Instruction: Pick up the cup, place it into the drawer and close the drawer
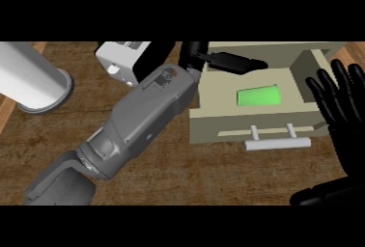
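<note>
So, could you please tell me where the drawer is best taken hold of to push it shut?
Probably at the drawer's white bar handle, from the near side. It juts out on two posts from the front panel, and the open right hand beside it is nearest.

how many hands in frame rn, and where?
2. The left hand reaches over the open drawer, above the green cup. The right hand rests open at the right edge, fingers up.
</note>
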Controlling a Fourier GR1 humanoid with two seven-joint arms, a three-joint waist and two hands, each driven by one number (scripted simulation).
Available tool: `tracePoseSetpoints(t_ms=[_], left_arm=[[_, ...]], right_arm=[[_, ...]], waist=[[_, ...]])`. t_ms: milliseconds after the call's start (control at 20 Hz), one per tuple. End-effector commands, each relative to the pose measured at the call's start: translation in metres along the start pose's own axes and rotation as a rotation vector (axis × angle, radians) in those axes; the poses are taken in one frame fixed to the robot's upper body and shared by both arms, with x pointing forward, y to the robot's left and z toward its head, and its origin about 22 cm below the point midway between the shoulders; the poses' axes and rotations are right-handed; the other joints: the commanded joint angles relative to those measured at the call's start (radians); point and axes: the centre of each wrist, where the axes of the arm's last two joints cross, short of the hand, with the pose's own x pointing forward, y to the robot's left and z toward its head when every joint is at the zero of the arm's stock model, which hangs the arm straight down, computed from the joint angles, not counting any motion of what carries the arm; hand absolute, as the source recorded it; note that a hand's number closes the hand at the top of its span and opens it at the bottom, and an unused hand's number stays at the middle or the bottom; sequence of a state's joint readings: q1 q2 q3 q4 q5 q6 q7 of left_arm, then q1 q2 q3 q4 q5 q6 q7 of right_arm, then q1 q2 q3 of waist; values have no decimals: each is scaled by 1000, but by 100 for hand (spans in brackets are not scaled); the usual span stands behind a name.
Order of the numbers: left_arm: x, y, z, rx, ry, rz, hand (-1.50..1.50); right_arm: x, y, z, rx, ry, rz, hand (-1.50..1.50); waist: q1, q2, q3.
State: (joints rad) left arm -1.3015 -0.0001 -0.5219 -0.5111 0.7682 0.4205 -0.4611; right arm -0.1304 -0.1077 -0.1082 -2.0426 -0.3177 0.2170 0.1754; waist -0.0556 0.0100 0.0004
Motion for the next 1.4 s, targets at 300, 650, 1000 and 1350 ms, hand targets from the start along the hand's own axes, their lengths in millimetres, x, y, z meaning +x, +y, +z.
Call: tracePoseSetpoints(t_ms=[300, 650, 1000, 1350], left_arm=[[11, 55, 8, 78, -7, 127, -150], [11, 115, 44, 171, 28, 146, -150], [14, 168, 117, 211, 44, 145, -150], [8, 208, 167, 239, 56, 185, -150]], right_arm=[[21, -13, 13, 140, 55, 209, 150], [12, -14, 18, 211, 112, 349, 150], [7, 2, 14, 179, 207, 419, 150], [-30, 7, 25, 371, 202, 658, 150]], waist=[[78, -20, -1], [92, -20, -1], [87, -18, -1], [82, -13, 0]])
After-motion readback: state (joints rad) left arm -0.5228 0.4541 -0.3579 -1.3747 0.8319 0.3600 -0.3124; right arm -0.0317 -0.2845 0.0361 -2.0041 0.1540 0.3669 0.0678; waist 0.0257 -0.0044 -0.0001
